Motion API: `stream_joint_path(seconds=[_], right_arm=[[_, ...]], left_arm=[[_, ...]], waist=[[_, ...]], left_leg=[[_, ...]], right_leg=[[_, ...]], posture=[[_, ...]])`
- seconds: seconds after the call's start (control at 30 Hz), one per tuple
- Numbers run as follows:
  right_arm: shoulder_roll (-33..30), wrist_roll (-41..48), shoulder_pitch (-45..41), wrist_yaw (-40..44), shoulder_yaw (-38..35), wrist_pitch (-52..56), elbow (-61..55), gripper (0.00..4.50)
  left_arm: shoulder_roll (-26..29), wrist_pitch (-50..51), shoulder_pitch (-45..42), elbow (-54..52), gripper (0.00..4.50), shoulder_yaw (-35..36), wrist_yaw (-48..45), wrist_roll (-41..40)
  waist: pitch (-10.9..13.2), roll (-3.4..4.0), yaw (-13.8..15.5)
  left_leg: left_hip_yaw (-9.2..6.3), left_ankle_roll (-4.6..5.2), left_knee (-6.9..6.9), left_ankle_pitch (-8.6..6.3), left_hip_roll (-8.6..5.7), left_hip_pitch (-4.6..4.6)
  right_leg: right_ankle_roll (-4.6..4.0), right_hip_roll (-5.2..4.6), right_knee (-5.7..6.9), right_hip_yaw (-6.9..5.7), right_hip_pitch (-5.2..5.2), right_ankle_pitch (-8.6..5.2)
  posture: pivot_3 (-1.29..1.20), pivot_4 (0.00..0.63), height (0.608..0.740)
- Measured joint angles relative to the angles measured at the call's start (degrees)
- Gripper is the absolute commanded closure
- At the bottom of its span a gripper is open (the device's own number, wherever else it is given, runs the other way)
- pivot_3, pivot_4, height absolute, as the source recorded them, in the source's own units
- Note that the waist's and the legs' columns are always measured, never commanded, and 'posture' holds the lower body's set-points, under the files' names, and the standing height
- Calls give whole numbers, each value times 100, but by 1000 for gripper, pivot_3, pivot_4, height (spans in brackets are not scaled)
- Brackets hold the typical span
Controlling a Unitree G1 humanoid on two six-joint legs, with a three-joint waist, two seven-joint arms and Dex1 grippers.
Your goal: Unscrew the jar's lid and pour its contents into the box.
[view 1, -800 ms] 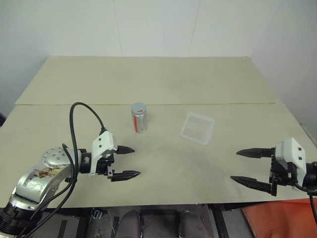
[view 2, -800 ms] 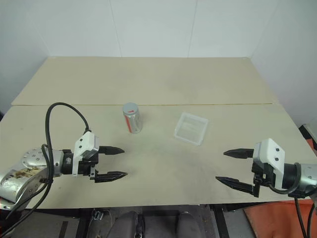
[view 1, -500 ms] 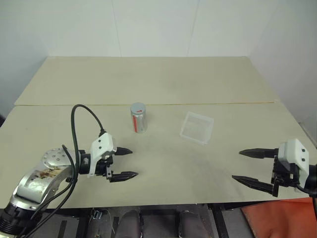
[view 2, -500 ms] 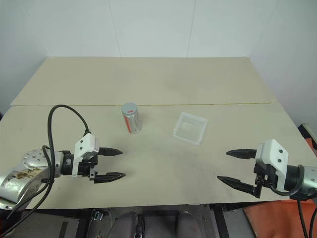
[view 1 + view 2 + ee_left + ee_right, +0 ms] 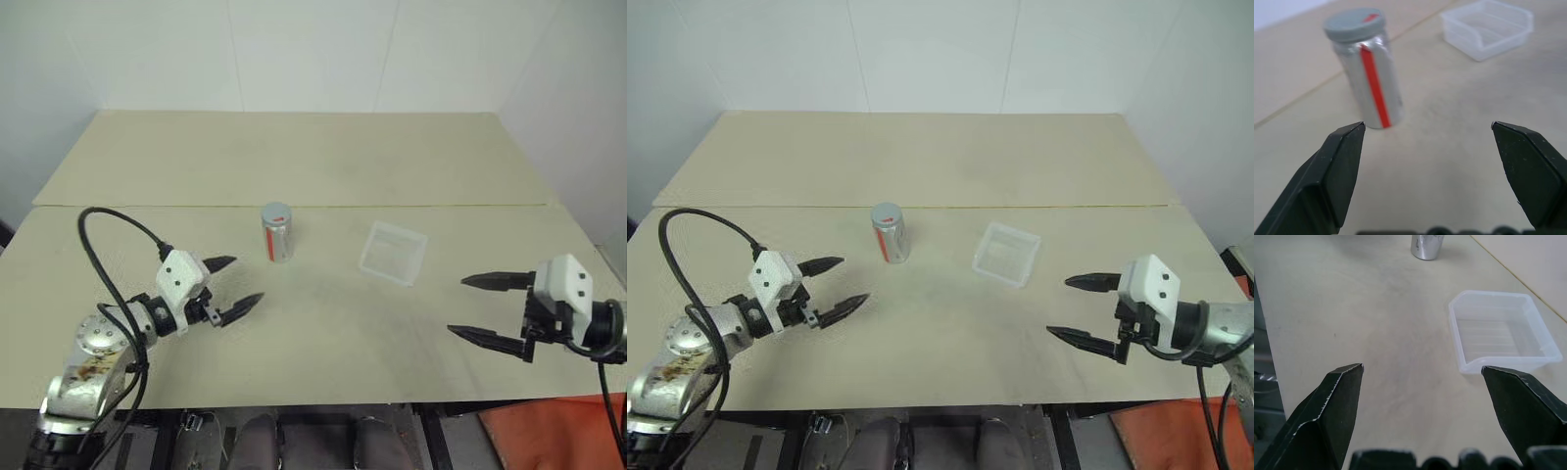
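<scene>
Still capped by its lid (image 5: 1354, 24), the jar (image 5: 277, 233) stands upright mid-surface (image 5: 313, 166), the box (image 5: 392, 252) near it on the right. Left hand (image 5: 230, 285) and right hand (image 5: 478, 307) hover wide and empty; a one-fingered nudge could topple the narrow jar, or a weak grip let it spin.

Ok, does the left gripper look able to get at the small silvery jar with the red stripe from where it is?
Probably yes. The left gripper is open and aimed toward the upright silvery jar with the red stripe, with bare table between them. The clear plastic box sits off to the side.
</scene>
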Motion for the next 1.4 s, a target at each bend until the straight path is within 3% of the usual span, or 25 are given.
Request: stream_joint_path(seconds=[0.3, 0.53, 0.97, 1.4], right_arm=[[277, -51, -8, -430, 346, 8, -515, 0], [412, -36, 192, -706, 583, 60, -960, 0], [464, -106, 400, -953, 828, 140, -1209, 0], [397, -131, 379, -973, 486, 139, -964, 0]], left_arm=[[-1072, -1407, -492, 1556, 19, -53, 621, 468], [-1400, -2291, -1060, 2615, 19, -383, 655, 835], [-1664, -2685, -1729, 3662, 19, -583, 444, 829], [-2144, -2780, -2131, 4205, 19, -566, 678, 809]], waist=[[-2, -1, 10], [-5, -5, 5], [-5, -5, 2], [-6, -6, -3]], left_leg=[[-2, 0, 2, 0, -2, -2], [-4, 0, 4, 0, -2, -1], [-5, 1, 6, 0, -4, -4], [-7, 1, 6, 0, -4, -4]], right_leg=[[5, -3, 1, -2, 1, 3], [7, -3, 2, -3, 2, 5], [10, -3, 0, -5, 2, 6], [11, -1, 1, -5, 2, 7]], posture=[[0, 150, 740], [0, 150, 740], [0, 150, 740], [0, 150, 740]])
